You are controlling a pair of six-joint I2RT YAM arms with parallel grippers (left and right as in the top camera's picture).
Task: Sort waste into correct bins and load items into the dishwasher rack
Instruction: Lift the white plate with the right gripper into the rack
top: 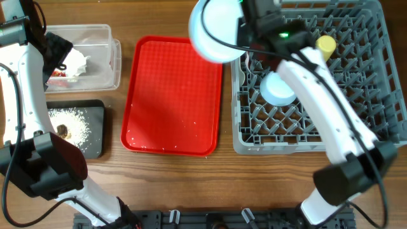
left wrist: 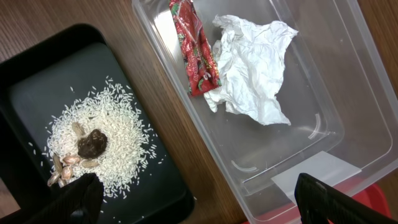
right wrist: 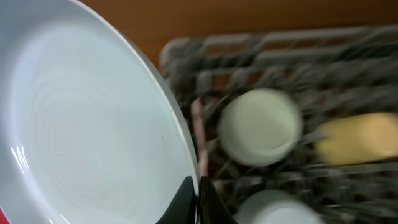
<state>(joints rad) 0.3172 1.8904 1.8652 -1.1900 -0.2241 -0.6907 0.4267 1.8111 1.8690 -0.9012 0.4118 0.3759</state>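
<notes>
My right gripper (right wrist: pixel 198 198) is shut on the rim of the pale blue plate (top: pixel 213 30) (right wrist: pixel 81 118) and holds it tilted in the air by the rack's far left corner. The grey dishwasher rack (top: pixel 375 137) holds the pale blue bowl (top: pixel 278 89) (right wrist: pixel 273 208), the pale green bowl (right wrist: pixel 260 126) and the yellow cup (top: pixel 325 43) (right wrist: pixel 360 138). My left gripper (left wrist: pixel 199 199) is open and empty above the clear tub. The clear tub (top: pixel 105 33) (left wrist: pixel 348 106) holds the white napkin (left wrist: pixel 255 65) and the red wrapper (left wrist: pixel 196 46). The black tray (top: pixel 95 130) (left wrist: pixel 37 62) holds brown scraps (left wrist: pixel 91 144) on white crumbs.
The flat red serving tray (top: pixel 173 95) lies between the bins and the rack, with a few white crumbs near its front edge. The spoon shows at the rack's left edge; the fork does not show.
</notes>
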